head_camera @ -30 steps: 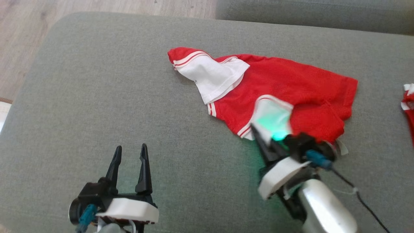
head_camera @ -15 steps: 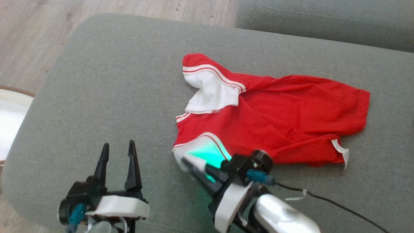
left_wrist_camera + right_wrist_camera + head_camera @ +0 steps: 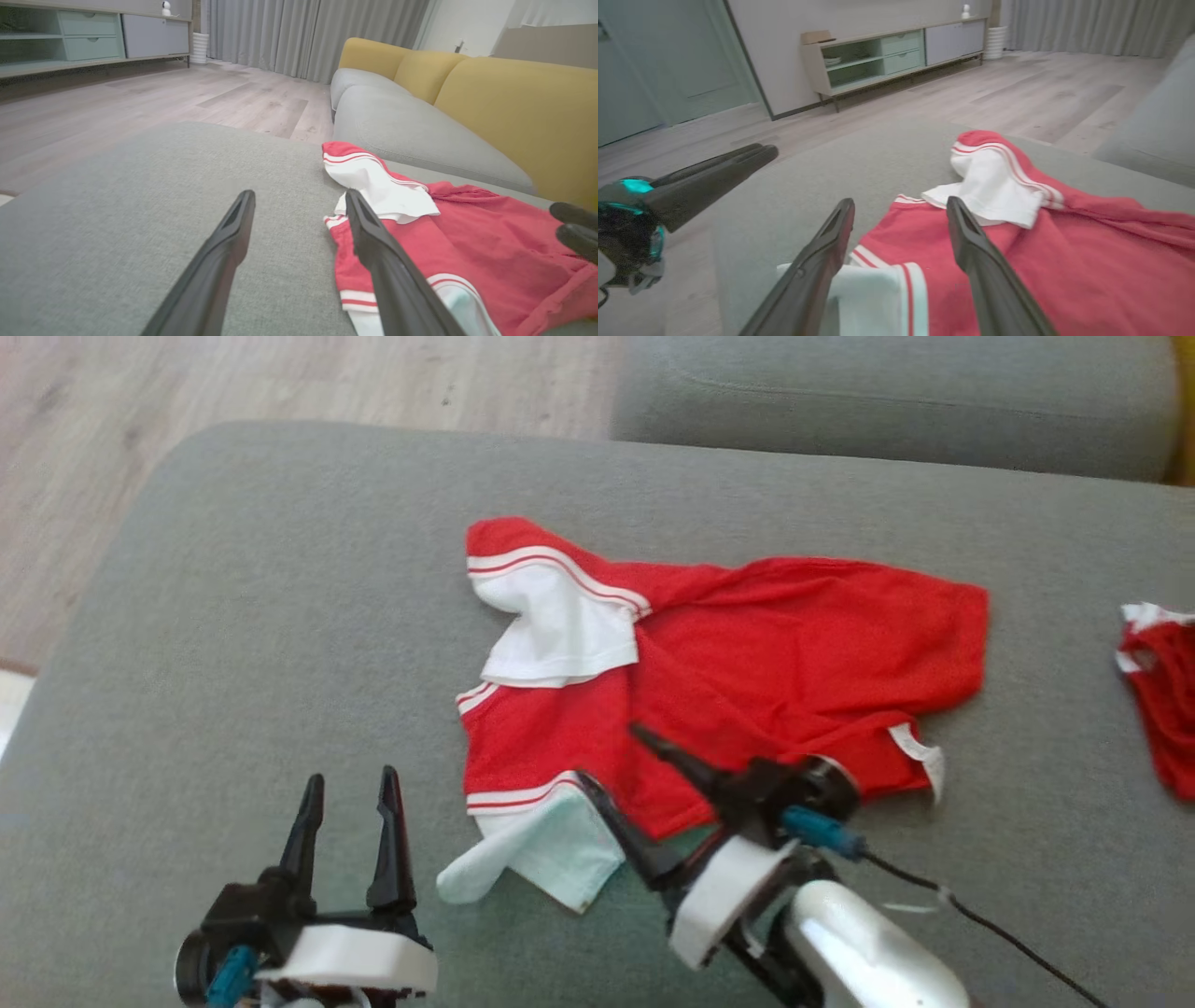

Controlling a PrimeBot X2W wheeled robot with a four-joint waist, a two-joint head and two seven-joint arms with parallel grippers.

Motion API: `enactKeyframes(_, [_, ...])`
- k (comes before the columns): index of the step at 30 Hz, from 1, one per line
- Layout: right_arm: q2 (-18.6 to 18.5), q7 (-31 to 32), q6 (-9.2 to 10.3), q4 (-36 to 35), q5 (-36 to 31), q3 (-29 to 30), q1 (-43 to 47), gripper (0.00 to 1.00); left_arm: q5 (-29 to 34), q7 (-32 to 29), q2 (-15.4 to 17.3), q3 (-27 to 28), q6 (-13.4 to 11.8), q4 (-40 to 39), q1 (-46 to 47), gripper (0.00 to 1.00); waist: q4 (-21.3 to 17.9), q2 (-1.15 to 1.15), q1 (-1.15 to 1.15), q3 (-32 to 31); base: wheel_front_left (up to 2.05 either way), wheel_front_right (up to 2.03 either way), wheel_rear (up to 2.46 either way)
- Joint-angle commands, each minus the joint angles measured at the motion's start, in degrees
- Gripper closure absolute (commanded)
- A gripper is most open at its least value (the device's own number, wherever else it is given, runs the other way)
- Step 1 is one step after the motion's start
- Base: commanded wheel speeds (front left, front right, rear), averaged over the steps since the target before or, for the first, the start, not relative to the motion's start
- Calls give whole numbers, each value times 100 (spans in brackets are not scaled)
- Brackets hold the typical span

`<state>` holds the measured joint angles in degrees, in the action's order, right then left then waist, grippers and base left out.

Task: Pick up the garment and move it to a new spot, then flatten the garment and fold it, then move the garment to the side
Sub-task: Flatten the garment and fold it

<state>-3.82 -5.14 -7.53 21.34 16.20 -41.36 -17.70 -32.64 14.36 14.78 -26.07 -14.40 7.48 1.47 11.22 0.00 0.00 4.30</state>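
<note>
Red garment (image 3: 747,653) is spread on the grey cushion (image 3: 280,616), centre-right; both sets of jaws are held wide and empty.
In the head view a second red item (image 3: 1158,709) is caught at the far right; a yellow backrest (image 3: 514,107) is given by the left wrist view, a sideboard (image 3: 887,56) by the right wrist view. The garment is rumpled, with white striped sleeves, one flopped over on top, one poking out at the near hem under the right gripper (image 3: 609,752). The left gripper (image 3: 352,777) is kept over bare cushion, apart from the cloth.
</note>
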Motion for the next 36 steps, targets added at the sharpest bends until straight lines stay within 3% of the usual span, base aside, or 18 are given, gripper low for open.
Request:
enactKeyframes(1, [94,-108,4,-219,-94,102,46,0,62,38,52,164,24,-158,142,0,-154,0,0,-80,0,0,0])
enactKeyframes(10, [94,-307,4,-569,-883,2081,848,0,112,-91,-45,-149,111,-87,141,0,-530,0,0,-237,0,0,0])
enactKeyframes(19, [94,111,4,-540,-1498,3546,1040,0,115,-100,-49,-192,114,-95,226,0,-562,0,0,-97,0,0,0])
enactKeyframes(28, [43,726,4,138,-1988,3989,390,0,134,-75,-73,-189,117,-86,369,0,-318,0,0,200,0,0,0])
enactKeyframes(36, [-246,1425,4,927,-1828,3658,18,0,131,-33,-121,-166,135,-20,458,0,-105,0,0,372,0,0,0])
